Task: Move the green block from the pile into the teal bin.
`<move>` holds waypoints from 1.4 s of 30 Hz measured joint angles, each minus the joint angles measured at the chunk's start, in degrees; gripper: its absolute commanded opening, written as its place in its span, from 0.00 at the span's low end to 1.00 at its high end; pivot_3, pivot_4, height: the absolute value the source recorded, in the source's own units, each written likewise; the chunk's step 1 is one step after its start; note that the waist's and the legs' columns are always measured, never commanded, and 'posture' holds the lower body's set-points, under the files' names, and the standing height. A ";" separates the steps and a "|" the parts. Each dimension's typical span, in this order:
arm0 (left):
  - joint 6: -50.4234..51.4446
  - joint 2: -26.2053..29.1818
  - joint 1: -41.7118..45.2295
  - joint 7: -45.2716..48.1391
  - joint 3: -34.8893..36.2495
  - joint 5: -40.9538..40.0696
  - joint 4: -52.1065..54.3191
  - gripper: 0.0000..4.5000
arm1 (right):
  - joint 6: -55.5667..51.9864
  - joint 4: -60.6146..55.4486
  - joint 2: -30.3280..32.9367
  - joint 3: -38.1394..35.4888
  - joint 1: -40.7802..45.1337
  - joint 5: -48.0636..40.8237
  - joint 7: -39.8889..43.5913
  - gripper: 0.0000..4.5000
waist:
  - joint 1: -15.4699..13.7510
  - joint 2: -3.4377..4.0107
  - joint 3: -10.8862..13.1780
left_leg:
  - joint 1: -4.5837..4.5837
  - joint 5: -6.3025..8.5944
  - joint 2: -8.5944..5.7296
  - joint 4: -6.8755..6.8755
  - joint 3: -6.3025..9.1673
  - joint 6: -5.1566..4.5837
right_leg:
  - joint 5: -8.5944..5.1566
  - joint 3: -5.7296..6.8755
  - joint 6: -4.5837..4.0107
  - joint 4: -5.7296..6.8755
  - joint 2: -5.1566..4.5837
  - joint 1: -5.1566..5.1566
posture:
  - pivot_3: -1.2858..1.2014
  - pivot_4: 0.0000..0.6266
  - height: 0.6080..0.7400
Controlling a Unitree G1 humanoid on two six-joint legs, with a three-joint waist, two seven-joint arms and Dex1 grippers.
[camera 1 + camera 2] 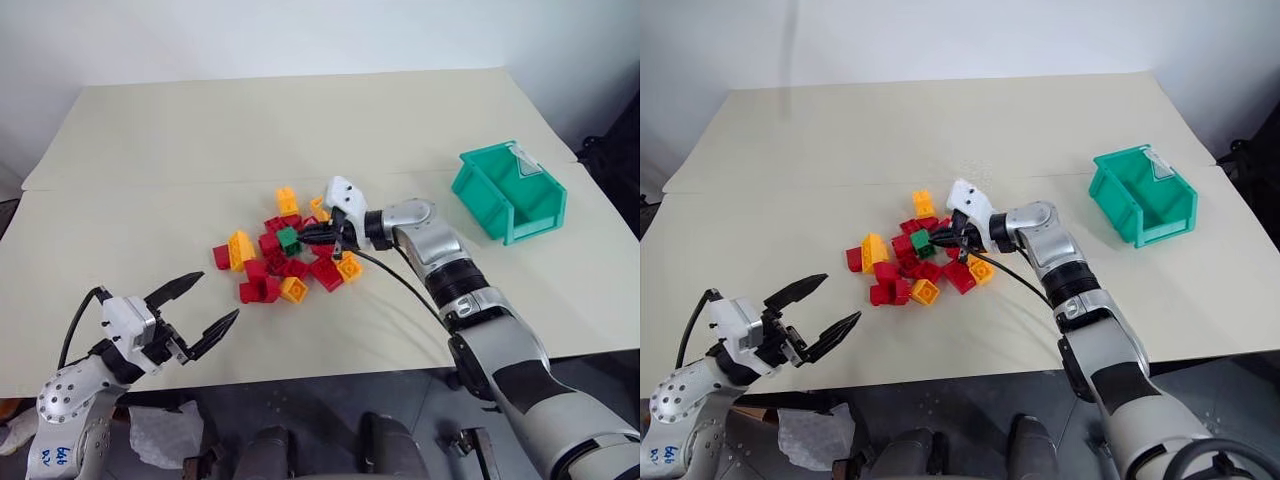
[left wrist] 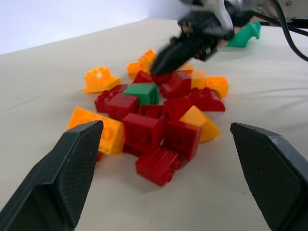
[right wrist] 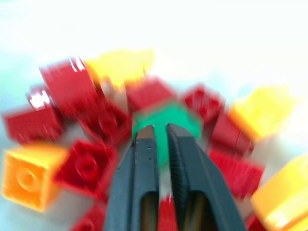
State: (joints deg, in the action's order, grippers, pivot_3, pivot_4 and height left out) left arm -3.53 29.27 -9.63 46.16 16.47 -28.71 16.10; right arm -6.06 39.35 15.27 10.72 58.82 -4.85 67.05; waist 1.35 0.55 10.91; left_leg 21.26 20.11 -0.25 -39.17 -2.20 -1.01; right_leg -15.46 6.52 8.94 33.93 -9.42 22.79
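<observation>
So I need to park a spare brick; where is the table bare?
Bare: the table beyond the pile, the stretch between the pile and the teal bin, and the near strip beside the left gripper. Crowded: around the green block, where the right gripper sits.

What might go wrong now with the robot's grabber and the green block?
1. The right gripper has its jaws nearly together at the green block, with no clear hold, so it may lift away empty.
2. Red bricks crowd the block, so one might get knocked or dragged.
3. The teal bin stands well apart, so a weak pinch might drop the block.
</observation>
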 measured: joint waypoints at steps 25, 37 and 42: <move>0.80 0.49 -1.14 -0.21 0.34 0.00 -0.91 1.00 | 1.55 14.96 -6.43 4.24 8.80 5.76 -4.90 0.98 | 1.77 0.04 0.02 | -0.04 0.02 0.07 0.06 0.01 0.07 | -0.01 0.00 -0.02 0.02 0.10 0.05 | 0.52 0.24 1.00; 0.28 0.04 -2.58 -2.29 1.12 0.02 1.25 1.00 | 8.73 31.12 -10.34 5.14 17.61 12.80 -5.48 0.98 | 1.96 0.06 0.03 | -0.05 0.02 0.09 0.06 0.00 0.08 | -0.01 -0.02 -0.03 0.03 0.10 0.05 | 0.52 0.24 1.00; 0.28 0.04 -3.11 -2.65 1.43 0.02 1.44 1.00 | 9.30 33.17 -11.62 5.09 19.09 14.44 -5.10 0.95 | 1.93 0.06 0.03 | -0.05 0.03 0.09 0.06 0.01 0.09 | -0.02 -0.02 -0.03 0.03 0.10 0.05 | 0.52 0.24 1.00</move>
State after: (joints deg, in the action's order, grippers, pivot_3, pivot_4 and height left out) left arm -3.25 29.31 -12.74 43.50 17.90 -28.70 17.53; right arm 3.24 72.52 3.66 15.81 77.91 9.59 61.95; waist 3.28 0.60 10.94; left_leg 21.22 20.14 -0.15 -39.12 -2.19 -0.92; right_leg -15.48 6.50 8.91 33.96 -9.31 22.84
